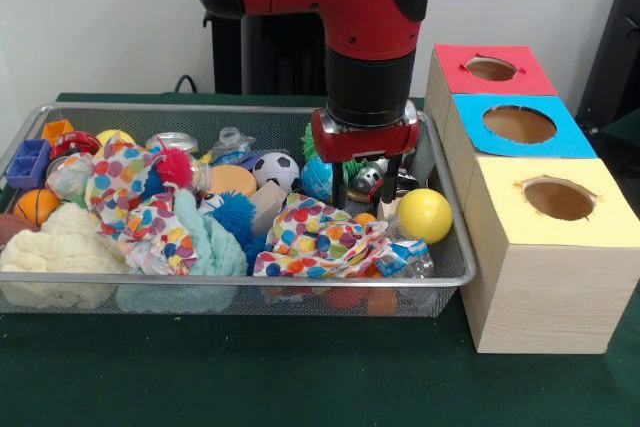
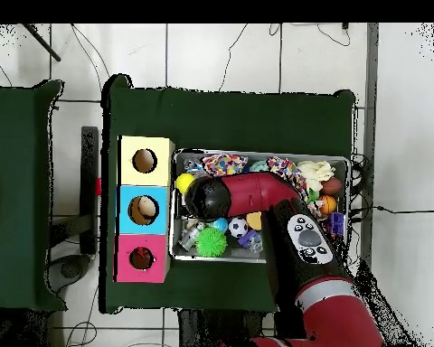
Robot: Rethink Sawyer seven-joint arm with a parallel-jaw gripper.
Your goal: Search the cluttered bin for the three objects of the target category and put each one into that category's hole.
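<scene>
The wire mesh bin [image 1: 240, 108] [image 2: 262, 154] is full of toys and cloths. My gripper [image 1: 366, 187] hangs straight down into the bin's right part, fingers [image 1: 339, 183] apart on either side of a small grey and red toy [image 1: 369, 177]; it holds nothing that I can see. In the overhead view the arm's black end [image 2: 200, 196] hides the gripper. No plush animal shows clearly; orange patches [image 1: 346, 298] lie under a spotted cloth [image 1: 320, 237] at the bin's front. The red-topped box's hole [image 1: 490, 68] [image 2: 142, 259] is beside the bin's far right corner.
The blue-topped box [image 1: 519, 124] and the yellow-topped box [image 1: 558, 199] stand in a row with the red one. A yellow ball [image 1: 424, 215] and a soccer ball [image 1: 275, 169] lie near the gripper. A second spotted cloth [image 1: 130, 197], a teal cloth [image 1: 205, 247] and a cream cloth [image 1: 50, 252] fill the left.
</scene>
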